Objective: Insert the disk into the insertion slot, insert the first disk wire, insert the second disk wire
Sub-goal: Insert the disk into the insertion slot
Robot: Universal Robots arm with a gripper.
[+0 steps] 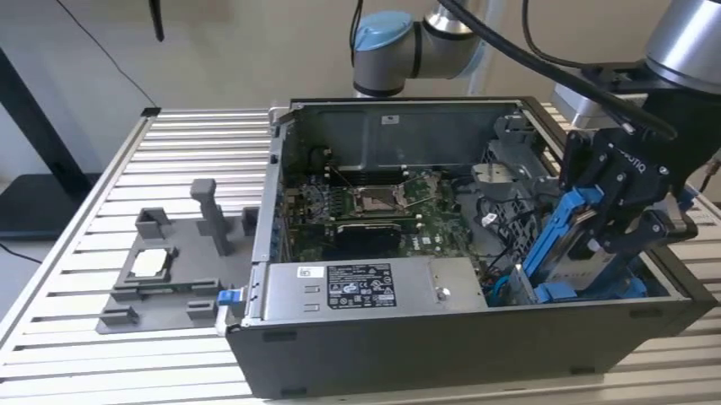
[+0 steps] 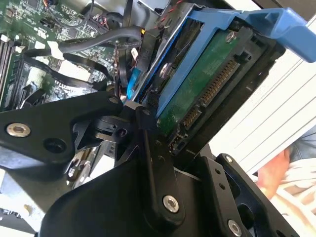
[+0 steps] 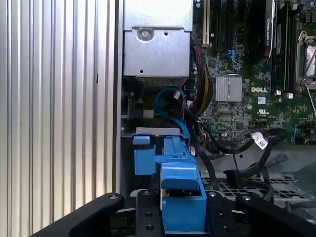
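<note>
My gripper [image 1: 617, 245] is shut on the disk [image 1: 586, 253], a drive in a bright blue carrier. It is held tilted on edge over the case's front corner at the exterior view's right. The disk's lower end reaches down into the insertion slot [image 1: 529, 291], the grey cage with blue fittings. In the second wrist view the disk's green board and connector [image 2: 197, 89] sit between my black fingers [image 2: 150, 148]. The first wrist view shows the blue carrier [image 3: 180, 182] above the slot's blue fitting [image 3: 143, 155]. A blue wire [image 3: 168, 96] and black tagged wires [image 3: 256, 140] lie loose beside the slot.
The open dark grey PC case [image 1: 451, 354] stands on a slatted metal table [image 1: 192, 143]. Inside are the motherboard [image 1: 372, 202] and a labelled grey power-supply box [image 1: 349, 287]. A grey fixture [image 1: 169, 270] sits at the exterior view's left. A person's hand [image 2: 276, 170] shows beyond the case.
</note>
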